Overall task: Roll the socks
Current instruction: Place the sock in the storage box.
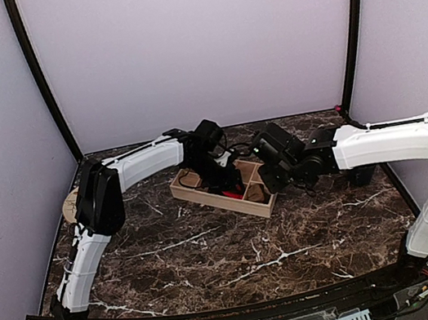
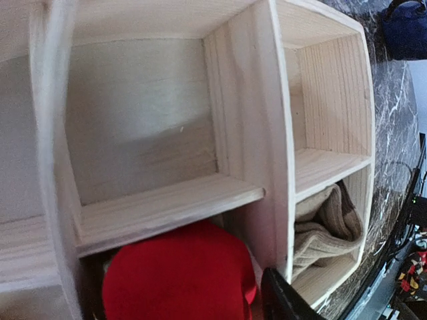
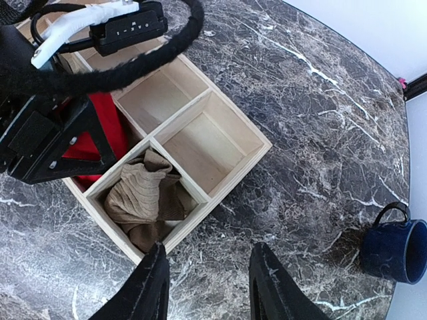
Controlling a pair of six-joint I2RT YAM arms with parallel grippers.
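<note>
The red sock [image 2: 177,273] is a round bundle inside a compartment of the wooden box [image 2: 247,100]. My left gripper [image 2: 183,297] reaches down into that compartment and straddles the sock. One black finger [image 2: 287,300] shows beside it with a thin gap between them. The other finger is mostly hidden. The tan sock [image 3: 143,193] lies bunched in the neighbouring end compartment. My right gripper [image 3: 210,257] is open and empty, hovering over the table just beside that end of the box [image 3: 230,173]. In the top view only the left [image 1: 222,182] gripper is over the box [image 1: 204,197].
A dark blue mug [image 3: 393,253] stands on the marble table to the right of the box. A round beige disc [image 1: 69,206] lies at the table's left edge. The box's other compartments [image 3: 210,143] hold nothing. Purple walls close the back and sides.
</note>
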